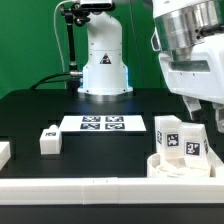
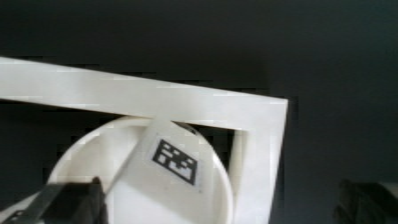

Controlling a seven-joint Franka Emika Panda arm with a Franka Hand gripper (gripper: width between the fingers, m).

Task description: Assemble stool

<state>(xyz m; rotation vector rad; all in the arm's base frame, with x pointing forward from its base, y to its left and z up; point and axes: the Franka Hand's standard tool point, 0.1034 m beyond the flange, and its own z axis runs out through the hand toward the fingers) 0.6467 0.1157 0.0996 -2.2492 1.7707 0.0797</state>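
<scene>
The round white seat (image 2: 169,170) bears a black-and-white tag and rests against the inner corner of the white border rails (image 2: 160,95). In the exterior view the seat (image 1: 178,164) sits at the front right, with white tagged pieces (image 1: 190,143) showing on it. My gripper (image 1: 203,118) hangs just above and to the right of them. In the wrist view my gripper (image 2: 217,205) straddles the seat with its jaws wide apart. One dark finger (image 2: 71,200) is close beside the seat's edge and the other is far off it. One block leg (image 1: 49,139) stands at the left.
The marker board (image 1: 100,123) lies in the middle of the black table. A long white rail (image 1: 80,186) runs along the front edge. Another white piece (image 1: 3,152) shows at the exterior view's far left. The arm's base (image 1: 104,70) stands at the back.
</scene>
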